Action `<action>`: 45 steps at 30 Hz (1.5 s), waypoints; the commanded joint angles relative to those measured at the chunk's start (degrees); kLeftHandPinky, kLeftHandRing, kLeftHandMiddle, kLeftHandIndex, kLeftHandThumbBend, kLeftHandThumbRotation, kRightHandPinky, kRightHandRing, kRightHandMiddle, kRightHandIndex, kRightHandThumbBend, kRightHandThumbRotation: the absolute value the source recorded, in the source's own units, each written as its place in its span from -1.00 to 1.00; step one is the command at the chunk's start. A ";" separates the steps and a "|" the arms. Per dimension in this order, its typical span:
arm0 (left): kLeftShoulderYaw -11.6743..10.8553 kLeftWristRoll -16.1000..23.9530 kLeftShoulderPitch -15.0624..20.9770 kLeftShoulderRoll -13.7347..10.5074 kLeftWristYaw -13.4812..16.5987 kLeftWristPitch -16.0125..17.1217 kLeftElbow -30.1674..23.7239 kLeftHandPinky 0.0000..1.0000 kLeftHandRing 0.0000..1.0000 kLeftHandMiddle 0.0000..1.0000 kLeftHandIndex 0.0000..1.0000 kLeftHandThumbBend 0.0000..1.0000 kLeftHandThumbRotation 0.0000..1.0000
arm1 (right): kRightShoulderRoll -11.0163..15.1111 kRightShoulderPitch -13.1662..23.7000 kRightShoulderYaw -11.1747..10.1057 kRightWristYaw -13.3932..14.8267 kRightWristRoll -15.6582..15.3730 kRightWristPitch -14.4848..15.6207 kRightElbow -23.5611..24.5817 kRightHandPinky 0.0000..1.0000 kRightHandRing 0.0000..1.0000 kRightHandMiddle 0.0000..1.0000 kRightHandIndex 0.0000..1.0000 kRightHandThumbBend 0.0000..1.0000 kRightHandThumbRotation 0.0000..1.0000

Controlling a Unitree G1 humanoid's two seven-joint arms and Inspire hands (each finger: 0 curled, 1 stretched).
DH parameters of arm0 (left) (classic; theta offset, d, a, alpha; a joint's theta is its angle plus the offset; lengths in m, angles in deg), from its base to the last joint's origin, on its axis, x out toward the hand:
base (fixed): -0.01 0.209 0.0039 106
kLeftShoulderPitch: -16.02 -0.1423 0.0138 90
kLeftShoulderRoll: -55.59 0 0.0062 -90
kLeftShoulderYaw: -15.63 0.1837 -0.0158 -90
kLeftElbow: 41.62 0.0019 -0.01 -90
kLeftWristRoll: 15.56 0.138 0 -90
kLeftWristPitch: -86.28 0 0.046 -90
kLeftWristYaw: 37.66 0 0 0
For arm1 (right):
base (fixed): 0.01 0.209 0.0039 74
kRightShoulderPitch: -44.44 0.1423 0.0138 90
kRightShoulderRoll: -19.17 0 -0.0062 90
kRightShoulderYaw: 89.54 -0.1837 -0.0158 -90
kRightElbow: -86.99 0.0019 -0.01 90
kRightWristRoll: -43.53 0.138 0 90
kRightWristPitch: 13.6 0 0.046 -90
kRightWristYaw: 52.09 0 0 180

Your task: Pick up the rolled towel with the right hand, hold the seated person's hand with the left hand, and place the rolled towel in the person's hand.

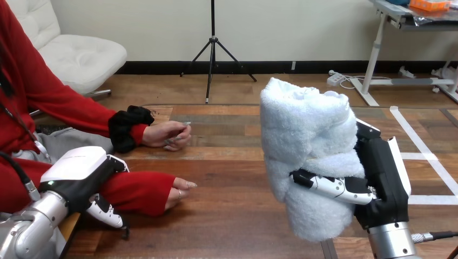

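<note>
My right hand (384, 181) is shut on the rolled white towel (308, 135), gripping its lower half and holding it upright above the table at the right. My left hand (75, 168) is at the lower left, over the red-sleeved forearm of the person seated at the left. I cannot tell whether it touches the sleeve. That arm's hand (181, 191) rests on the table, fingers pointing right, just beyond my left hand. The person's other hand (168, 135) lies farther back, loosely curled on the table.
The wooden table (232, 216) stretches between the person's hands and the towel. White tape lines (426, 159) mark its right part. Its far edge runs behind the towel.
</note>
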 commanded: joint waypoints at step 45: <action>-2.31 -3.08 -2.39 1.55 5.65 2.11 -10.42 -0.44 -0.32 -0.19 -0.17 0.75 -1.00 | -3.73 11.80 0.84 1.54 -6.27 -4.76 -18.66 -0.48 -0.38 -0.19 -0.09 0.77 -0.85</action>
